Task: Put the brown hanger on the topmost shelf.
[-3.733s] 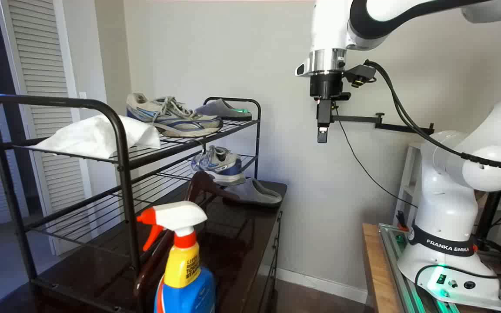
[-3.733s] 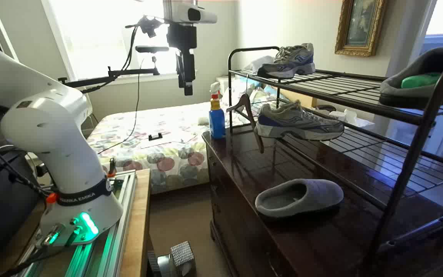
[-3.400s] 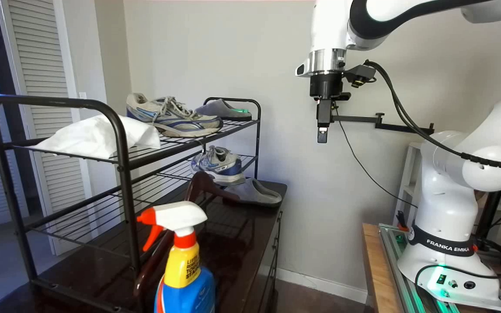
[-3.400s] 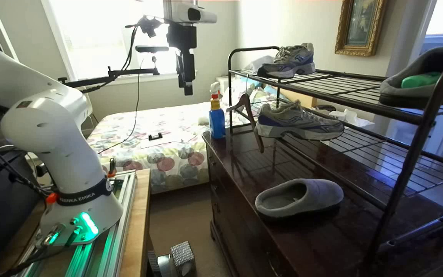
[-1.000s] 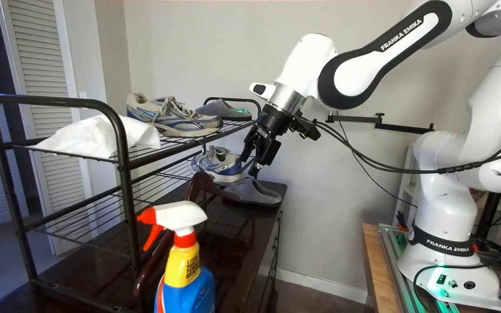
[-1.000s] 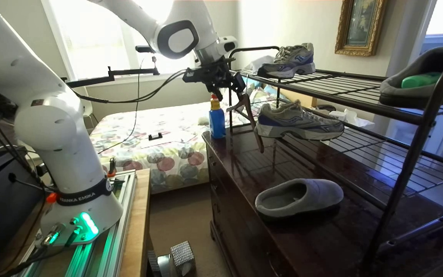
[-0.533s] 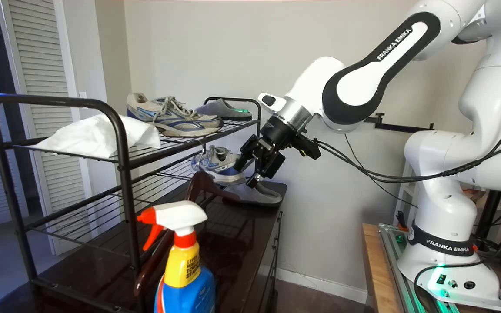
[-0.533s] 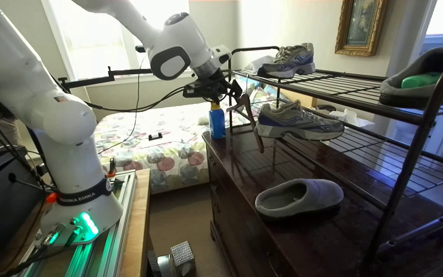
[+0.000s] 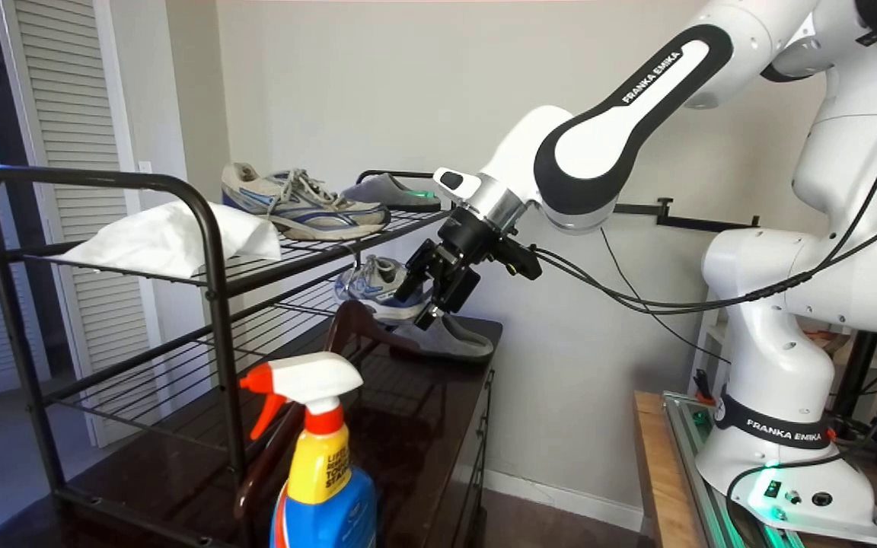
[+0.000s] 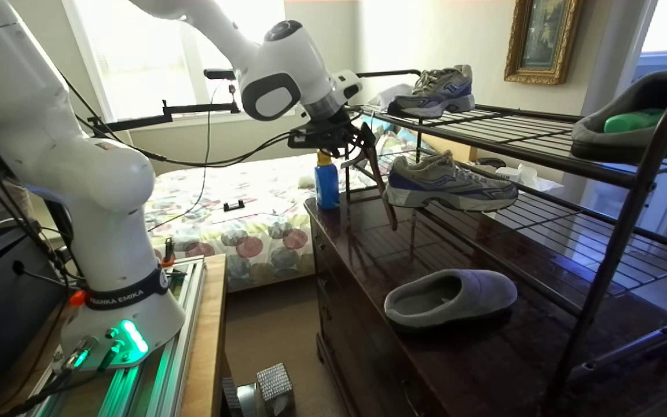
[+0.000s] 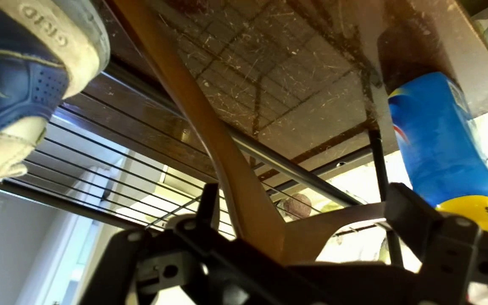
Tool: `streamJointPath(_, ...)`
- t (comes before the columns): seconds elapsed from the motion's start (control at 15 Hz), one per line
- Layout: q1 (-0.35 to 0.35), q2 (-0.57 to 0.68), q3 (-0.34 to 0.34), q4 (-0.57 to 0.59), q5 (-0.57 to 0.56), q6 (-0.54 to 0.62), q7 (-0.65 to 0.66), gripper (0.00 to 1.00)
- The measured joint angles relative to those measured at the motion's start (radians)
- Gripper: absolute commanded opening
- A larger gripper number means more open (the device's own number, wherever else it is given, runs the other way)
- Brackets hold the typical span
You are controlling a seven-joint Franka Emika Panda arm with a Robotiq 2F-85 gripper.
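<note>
The brown hanger (image 9: pixel 353 323) hangs by its metal hook at the front rail of the black rack's topmost shelf (image 9: pixel 317 257). It also shows in an exterior view (image 10: pixel 384 194), its long arm slanting down over the dresser. The topmost shelf's front rail is in that view too (image 10: pixel 519 146). My gripper (image 9: pixel 412 306) is tilted down beside the hanger's upper part; it overlaps the hanger's top there (image 10: pixel 362 139). In the wrist view my gripper (image 11: pixel 305 205) is open, and the hanger's shoulder (image 11: pixel 256 212) lies between its spread fingers. The hook is hidden in the wrist view.
A blue spray bottle (image 10: pixel 326 182) stands on the dresser (image 10: pixel 362 255) near the gripper. A sneaker (image 9: pixel 301 205), a grey slipper (image 9: pixel 391 192) and a white cloth (image 9: pixel 172 240) lie on the topmost shelf. Another sneaker (image 10: pixel 449 188) sits on the middle tier, another slipper (image 10: pixel 452 298) on the dresser.
The arm has swung from a high, upright pose down to the rack. In the last half second the gripper has moved closer to the hanger, which has not visibly moved.
</note>
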Motion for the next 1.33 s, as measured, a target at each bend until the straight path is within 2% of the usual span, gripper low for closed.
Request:
streamJointPath(0.4, 0.001, 0.013, -0.002, 0.005, 0.0, 0.009, -0.001, 1.0)
streamJointPath(0.53, 0.023, 0.014, -0.01, 0.012, 0.0, 0.044, -0.007, 1.0)
streamJointPath(0.8, 0.102, 0.014, -0.041, 0.042, 0.0, 0.098, -0.02, 1.0)
streamJointPath(1.0, 0.18, 0.014, -0.095, 0.066, 0.0, 0.102, -0.045, 1.0)
streamJointPath(1.13, 0.243, 0.014, -0.15, 0.077, 0.0, 0.101, -0.061, 0.92)
streamJointPath(1.27, 0.311, 0.014, -0.216, 0.086, 0.0, 0.101, -0.076, 0.87)
streamJointPath(1.33, 0.345, 0.014, -0.251, 0.091, 0.0, 0.101, -0.082, 0.81)
